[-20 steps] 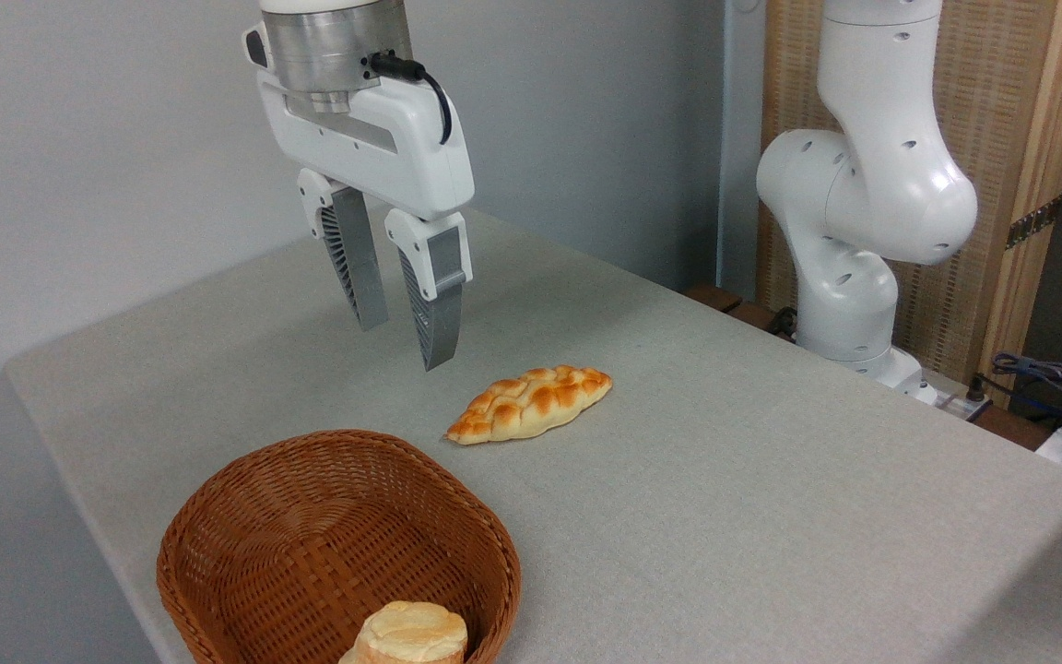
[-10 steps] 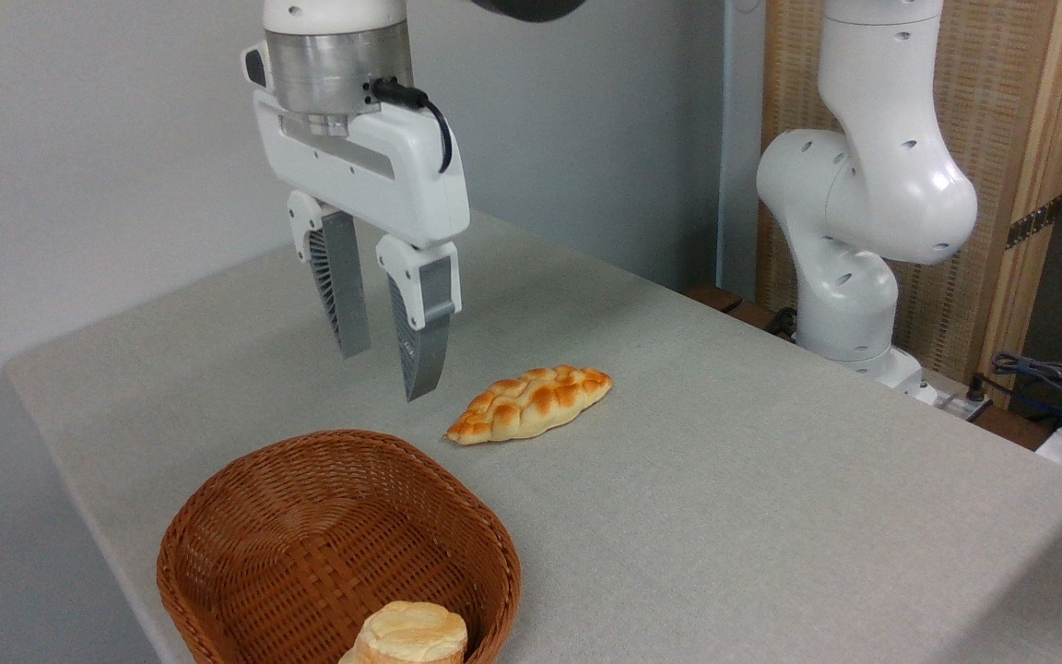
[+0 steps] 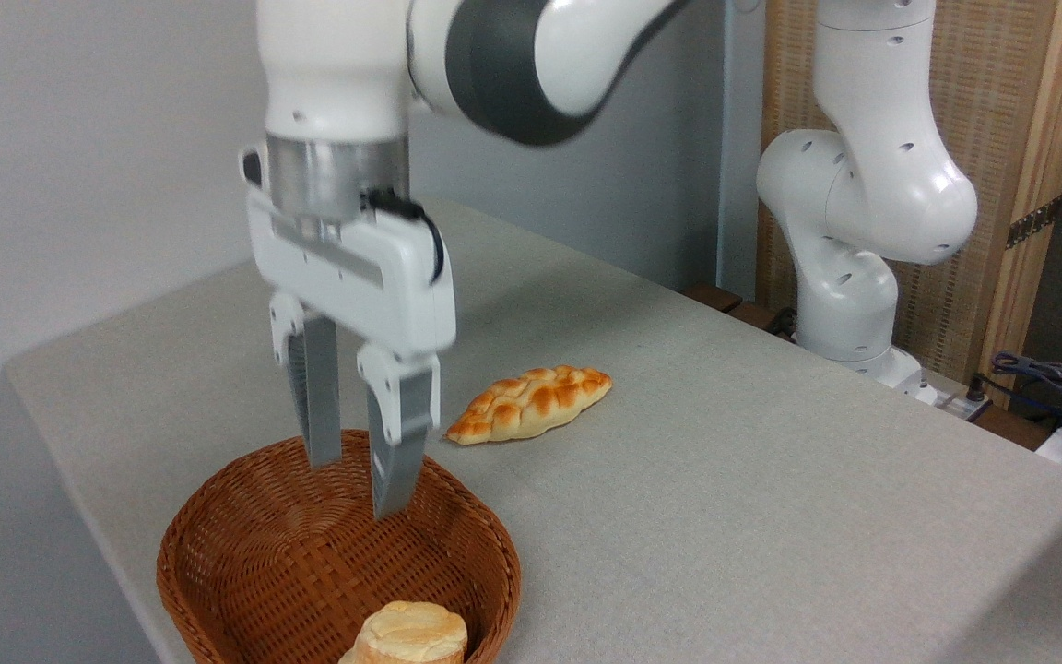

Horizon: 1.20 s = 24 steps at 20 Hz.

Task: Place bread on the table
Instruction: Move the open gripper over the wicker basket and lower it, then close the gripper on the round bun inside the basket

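Observation:
The bread (image 3: 409,634), a small round pale-yellow bun, lies at the near edge of the brown wicker basket (image 3: 218,563), partly cut off by the picture's bottom. My gripper (image 3: 356,484) hangs open over the far half of the basket, fingers pointing down with nothing between them, well above and behind the bread. The grey table (image 3: 725,480) carries the basket.
A golden-brown braided loaf (image 3: 531,403) lies on the table just right of and behind the basket. The arm's white base (image 3: 849,304) stands at the table's far right, with cables (image 3: 1056,378) beyond it. The table's left edge is close to the basket.
My gripper has dropped and come toward the camera, from above the bare table behind the basket to over the basket's far half. It stays open. The bread and the loaf have not moved.

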Each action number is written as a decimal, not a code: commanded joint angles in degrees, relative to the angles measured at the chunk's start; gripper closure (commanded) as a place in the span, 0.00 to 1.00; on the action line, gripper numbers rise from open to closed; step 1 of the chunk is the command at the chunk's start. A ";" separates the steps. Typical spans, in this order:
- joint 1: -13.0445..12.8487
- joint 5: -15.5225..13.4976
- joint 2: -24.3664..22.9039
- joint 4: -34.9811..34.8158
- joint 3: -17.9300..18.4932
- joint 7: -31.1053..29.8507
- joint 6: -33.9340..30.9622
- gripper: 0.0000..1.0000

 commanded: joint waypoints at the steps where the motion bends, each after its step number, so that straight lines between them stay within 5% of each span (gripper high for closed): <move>1: -0.40 2.11 3.09 -3.25 3.55 1.42 9.47 0.00; 21: 1.27 2.29 8.11 -3.87 4.18 7.93 12.58 0.00; 23: 1.27 2.29 8.11 -3.96 4.18 8.01 12.58 0.14; 24: 1.27 2.29 8.11 -3.96 4.18 8.71 12.58 0.35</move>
